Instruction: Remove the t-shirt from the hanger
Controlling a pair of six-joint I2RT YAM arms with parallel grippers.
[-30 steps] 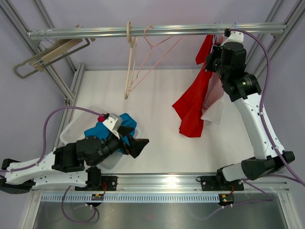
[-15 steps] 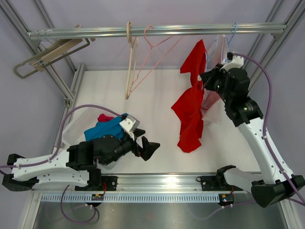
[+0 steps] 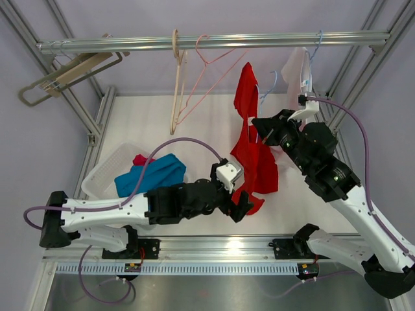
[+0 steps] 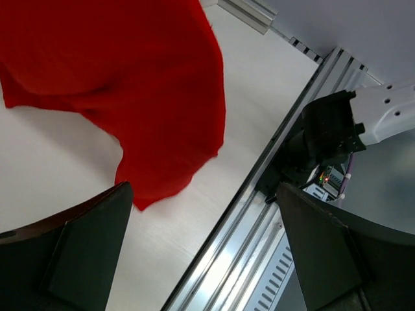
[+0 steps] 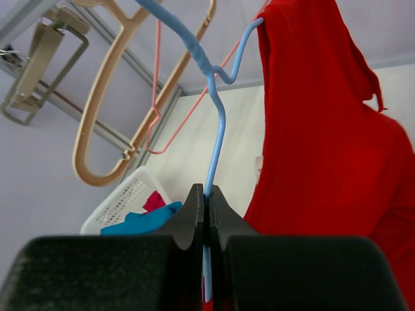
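**Two arms on one shirt — left jaws wide, hem just ahead**

One gripper has the hanger locked. The right gripper (image 5: 206, 191) is pinched tight on the blue wire hanger (image 5: 217, 123), the wire running up out of the closed fingers to its twisted neck. The red t-shirt (image 3: 249, 149) hangs off that hanger, right of centre in the overhead frame, one shoulder up high and the body trailing down onto the white table (image 3: 201, 129).

The left gripper (image 3: 243, 204) sits low at the bottom centre, jaws spread full and holding nothing. Its wrist view has the red hem in the upper left of the frame, ahead of the two dark fingers and not yet between them. Close, but apart.

To do this step well, I'd say the left jaws want to slide forward until a good fold of fabric sits deep between the pads, not the bare edge. They should close only then and draw down and away from the hanger — while the right hand holds the wire steady. The catch to watch is the cloth bunching on the hanger's arm, so the pull should run along that arm and off its end.
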